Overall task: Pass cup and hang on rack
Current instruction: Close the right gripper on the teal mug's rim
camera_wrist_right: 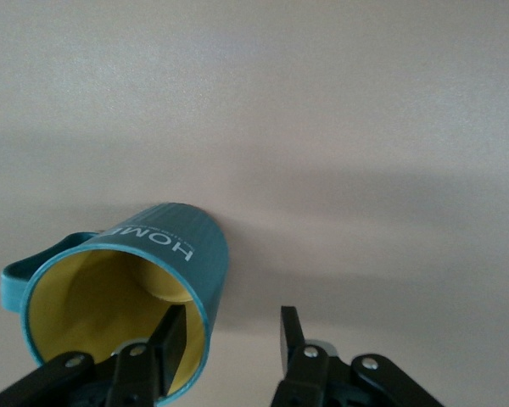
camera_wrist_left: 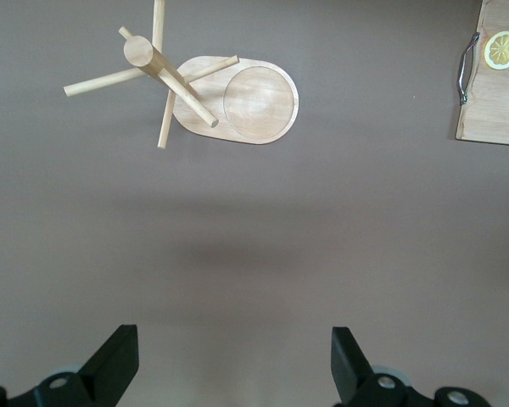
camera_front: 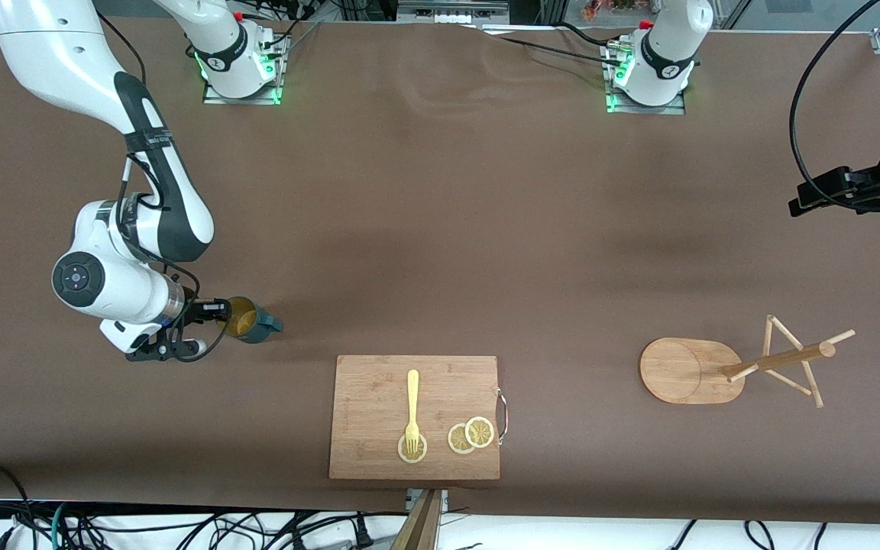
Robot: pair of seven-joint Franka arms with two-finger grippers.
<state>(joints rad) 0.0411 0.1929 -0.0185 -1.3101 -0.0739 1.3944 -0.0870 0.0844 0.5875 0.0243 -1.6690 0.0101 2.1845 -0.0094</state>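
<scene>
The right gripper (camera_wrist_right: 229, 343), half-closed, straddles the rim wall of the upright cup (camera_wrist_right: 127, 284), one finger inside; the left gripper (camera_wrist_left: 235, 365) waits wide open.

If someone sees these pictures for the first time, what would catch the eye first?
Probably the teal cup at the right arm's end of the table, with the right end effector straddling its rim, one finger inside and one outside. Next, the wooden rack toward the left arm's end, and between them the cutting board with a fork and lemon slices.
</scene>
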